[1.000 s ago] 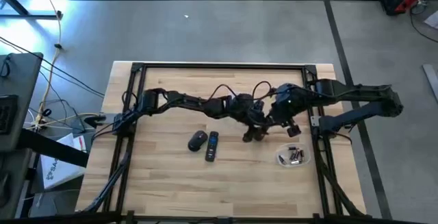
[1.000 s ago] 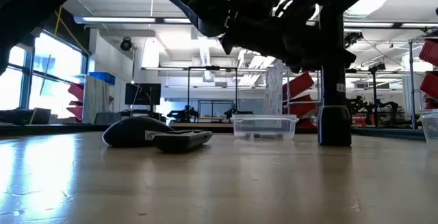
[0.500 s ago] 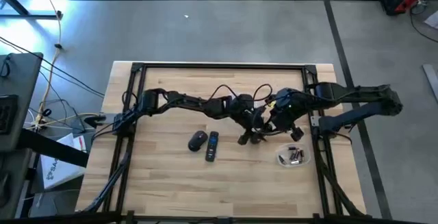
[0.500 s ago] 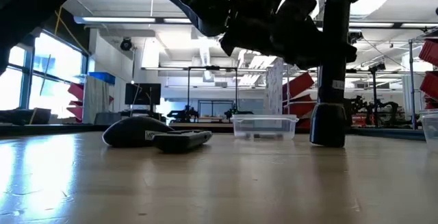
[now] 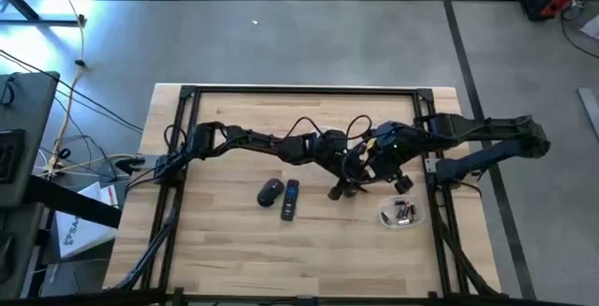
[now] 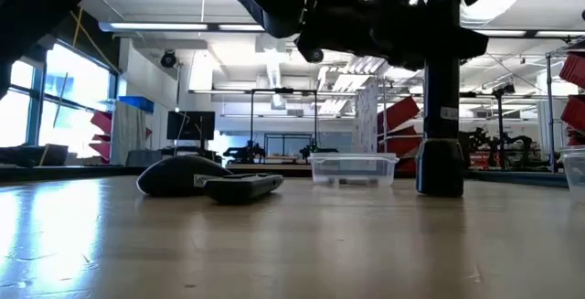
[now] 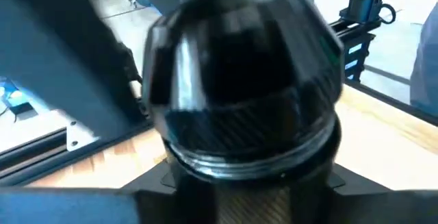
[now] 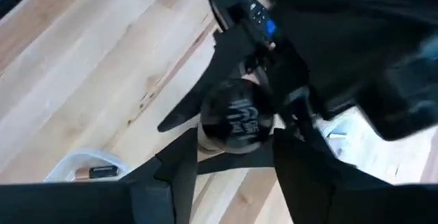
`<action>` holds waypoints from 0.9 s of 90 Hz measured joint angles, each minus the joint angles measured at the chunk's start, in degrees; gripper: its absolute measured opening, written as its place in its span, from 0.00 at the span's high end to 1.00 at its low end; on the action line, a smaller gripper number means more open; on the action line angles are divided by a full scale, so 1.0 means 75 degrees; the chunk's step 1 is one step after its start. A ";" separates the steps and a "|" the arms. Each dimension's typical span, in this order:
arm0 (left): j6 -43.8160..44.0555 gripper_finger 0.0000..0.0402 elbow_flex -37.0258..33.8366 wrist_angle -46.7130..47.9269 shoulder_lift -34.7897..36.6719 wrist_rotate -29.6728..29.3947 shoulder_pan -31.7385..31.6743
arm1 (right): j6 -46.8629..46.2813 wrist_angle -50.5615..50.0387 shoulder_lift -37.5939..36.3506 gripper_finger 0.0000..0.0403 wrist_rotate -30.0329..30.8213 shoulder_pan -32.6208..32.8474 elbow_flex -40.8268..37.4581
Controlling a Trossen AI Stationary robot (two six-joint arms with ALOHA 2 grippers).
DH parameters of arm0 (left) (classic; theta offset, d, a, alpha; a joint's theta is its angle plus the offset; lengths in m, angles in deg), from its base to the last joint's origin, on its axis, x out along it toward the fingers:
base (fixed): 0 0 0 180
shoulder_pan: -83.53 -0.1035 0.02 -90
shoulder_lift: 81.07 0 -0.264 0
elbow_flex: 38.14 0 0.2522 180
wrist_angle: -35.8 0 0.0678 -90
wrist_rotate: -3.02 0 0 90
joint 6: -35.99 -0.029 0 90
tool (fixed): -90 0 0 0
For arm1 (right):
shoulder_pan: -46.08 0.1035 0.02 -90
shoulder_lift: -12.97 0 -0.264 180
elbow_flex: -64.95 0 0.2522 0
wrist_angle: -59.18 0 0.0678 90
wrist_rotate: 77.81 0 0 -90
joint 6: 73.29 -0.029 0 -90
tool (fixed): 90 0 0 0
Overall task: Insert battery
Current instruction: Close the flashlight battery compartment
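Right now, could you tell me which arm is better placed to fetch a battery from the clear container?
Probably the right. The right gripper hangs nearer the clear container, which sits on its side of the table, while the left gripper is at the upright black cylinder, farther away.

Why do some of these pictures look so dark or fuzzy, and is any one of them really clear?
Left wrist view: a dark round flashlight head fills the picture, too close, soft and blurred. Low view: the arms are black silhouettes against bright ceiling lights; the mouse and clear container stay readable. Right wrist view: motion-smeared. High view: evenly lit and clearest, with window glare on the floor.
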 joint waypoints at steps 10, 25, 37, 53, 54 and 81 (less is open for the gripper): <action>0.0015 0.65 -0.0017 0.0039 -0.0015 -0.0072 0.0000 | -0.0008 -0.0016 -0.0013 0.54 -0.0005 -0.0003 0.0009; 0.0228 0.65 -0.0021 -0.0017 -0.0017 -0.0169 -0.0001 | -0.0010 0.0015 -0.0014 0.51 -0.0005 -0.0003 0.0018; 0.0361 0.65 -0.0026 0.0002 -0.0026 -0.0417 -0.0001 | -0.0013 -0.0013 -0.0019 0.51 0.0035 -0.0003 0.0023; 0.0505 0.65 -0.0036 0.0012 -0.0014 -0.0489 0.0002 | -0.0119 -0.0028 -0.0022 0.51 0.0036 -0.0003 0.0032; 0.0522 0.65 -0.0036 0.0014 -0.0011 -0.0489 0.0002 | -0.0126 -0.0028 -0.0022 0.51 0.0036 -0.0003 0.0032; 0.1046 0.53 -0.0038 0.0093 0.0035 -0.0515 -0.0068 | -0.0273 -0.0028 -0.0027 0.51 0.0045 -0.0003 0.0038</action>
